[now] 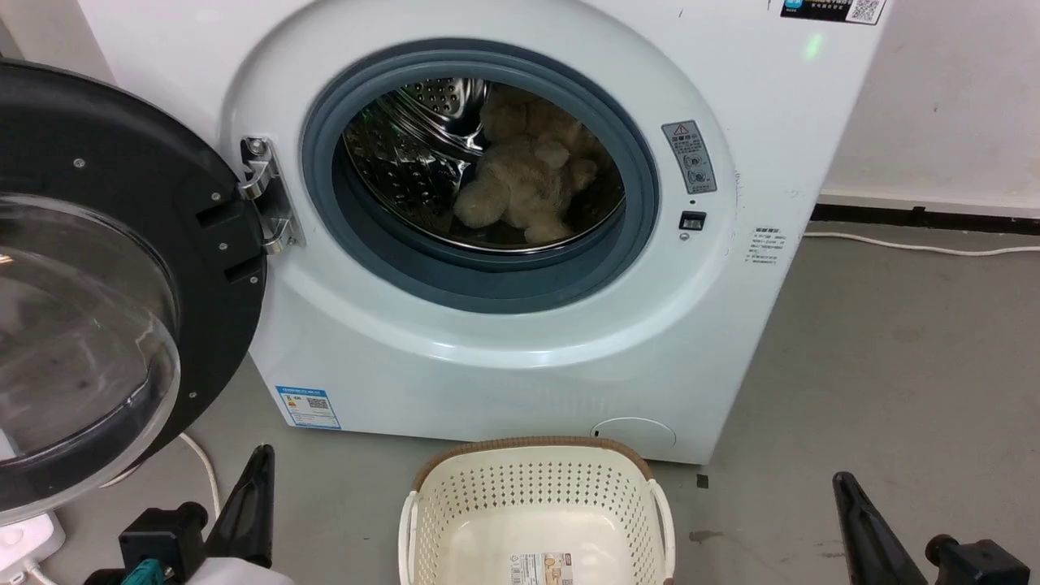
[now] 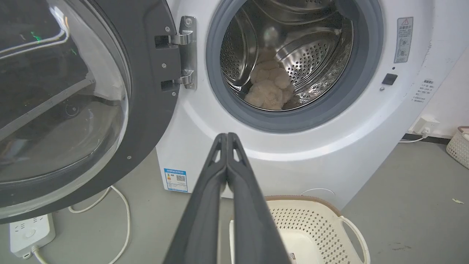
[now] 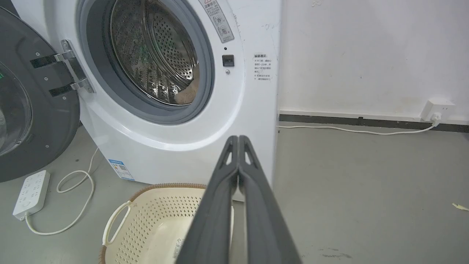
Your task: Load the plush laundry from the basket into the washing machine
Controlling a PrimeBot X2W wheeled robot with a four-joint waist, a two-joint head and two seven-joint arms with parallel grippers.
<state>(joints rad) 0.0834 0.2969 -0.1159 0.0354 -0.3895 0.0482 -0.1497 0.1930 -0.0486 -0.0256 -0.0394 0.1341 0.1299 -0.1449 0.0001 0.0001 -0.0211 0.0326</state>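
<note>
The beige plush toy (image 1: pixel 528 175) lies inside the steel drum of the white washing machine (image 1: pixel 520 341), seen too in the left wrist view as the plush toy (image 2: pixel 269 86). The round glass door (image 1: pixel 89 284) hangs wide open at the left. On the floor in front stands the cream basket (image 1: pixel 536 471), with just a label on its bottom. My left gripper (image 2: pixel 227 136) is shut with nothing in it, low at the left as the left gripper (image 1: pixel 262 455). My right gripper (image 3: pixel 238 138) is shut and bare as well, low at the right as the right gripper (image 1: pixel 841 481).
A white power strip (image 3: pixel 32 191) with a looping cable (image 2: pixel 117 205) lies on the grey floor under the open door. A wall socket (image 3: pixel 436 110) and its cord run along the white wall right of the machine. Another basket (image 2: pixel 458 146) stands far right.
</note>
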